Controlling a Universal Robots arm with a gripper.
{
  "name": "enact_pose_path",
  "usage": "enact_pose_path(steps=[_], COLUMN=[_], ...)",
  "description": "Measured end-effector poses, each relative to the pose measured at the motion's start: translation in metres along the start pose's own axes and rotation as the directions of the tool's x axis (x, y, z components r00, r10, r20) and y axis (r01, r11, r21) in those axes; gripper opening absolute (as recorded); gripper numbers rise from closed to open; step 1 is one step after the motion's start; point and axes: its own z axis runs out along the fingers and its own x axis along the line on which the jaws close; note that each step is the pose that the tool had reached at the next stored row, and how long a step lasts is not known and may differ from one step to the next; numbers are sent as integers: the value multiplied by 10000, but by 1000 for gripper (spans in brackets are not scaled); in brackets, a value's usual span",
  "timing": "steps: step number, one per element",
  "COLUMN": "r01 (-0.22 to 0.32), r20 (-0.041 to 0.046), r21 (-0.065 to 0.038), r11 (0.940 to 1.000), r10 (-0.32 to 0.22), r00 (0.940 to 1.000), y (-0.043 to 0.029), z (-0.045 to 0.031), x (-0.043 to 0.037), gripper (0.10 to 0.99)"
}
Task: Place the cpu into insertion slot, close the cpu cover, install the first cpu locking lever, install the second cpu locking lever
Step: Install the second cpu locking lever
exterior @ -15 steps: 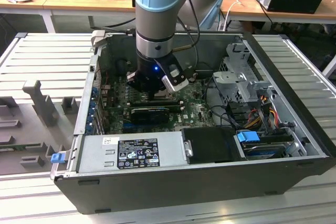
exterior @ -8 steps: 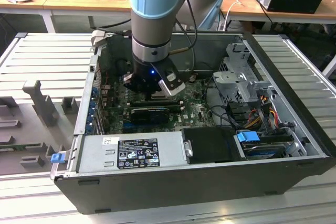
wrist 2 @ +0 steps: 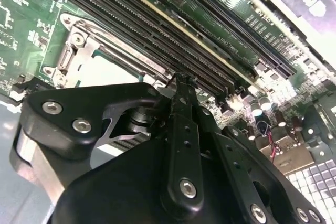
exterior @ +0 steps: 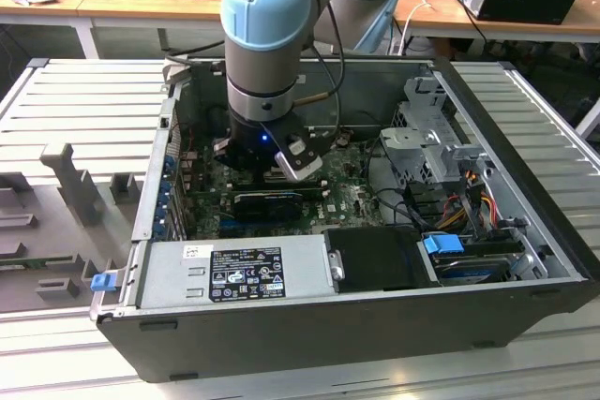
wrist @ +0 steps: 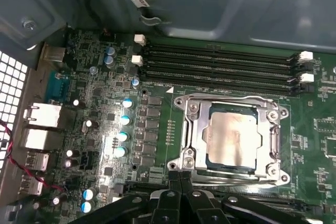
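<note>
At the fingertips: gripper (wrist: 181,179), black, two fingers (wrist: 174,181) clenched tip to tip with nothing between them, aimed down at the board.

Just beyond the fingertips: cpu cover (wrist: 191,129), dark silver frame plate, lying flat and closed. Its near edge sits just beside the tips; whether they touch it cannot be told.

Inside the cover's cut-out: cpu (wrist: 233,140), flat square chip, pale beige metal top with a dull sheen, seated level.

Around and under the chip: insertion slot (wrist: 231,168), showing as a thin dark rim between chip and cover.

Along the cover's edge farthest from the fingers: thin metal rod (wrist: 231,98), probably a locking lever. Whether it is hooked down cannot be told.

Step in hand, as judged: chip placed and cover closed, so the work stands at the levers.

Handling notes, as judged:
- Keep the fingers closed to form one blunt pusher.
- Bear on the lever alone, never on the chip top or the cover's thin frame.
- Push down first, then sideways under the hook. The springy wire may slip off a narrow tip.

Further beyond the fingers: four long black memory slots (wrist: 220,66) with white end clips, parallel to the cover's far edge, on the green circuit board (wrist: 315,145).

Farthest: grey case wall (wrist: 210,3).
</note>
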Motion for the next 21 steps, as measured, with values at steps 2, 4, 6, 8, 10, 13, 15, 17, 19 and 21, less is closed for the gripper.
enact_pose_path(steps=[2, 4, 6, 8, 10, 13, 15, 17, 19, 21], r01=[0, 4, 7, 11, 10, 12, 11, 11, 11, 9], r20=[5, 13, 36, 45, 43, 47, 48, 46, 44, 43], r21=[-54, -188, -342, -458, -477, -490, -491, -483, -478, -461], r11=[10000, 9998, 9994, 9989, 9989, 9988, 9988, 9988, 9989, 9989], r10=[0, -3, -5, -9, -8, -9, -9, -9, -9, -7], r00=[10000, 10000, 10000, 10000, 10000, 10000, 10000, 10000, 10000, 10000], y=[-10, -16, -18, -23, -24, -5, 7, 19, 31, 37], z=[35, 59, 74, 98, 108, 24, -26, -66, -110, -132], x=[14, 21, 26, 33, 44, 45, 45, 45, 44, 44], gripper=[106, 106, 106, 106, 106, 106, 106, 106, 106, 106])
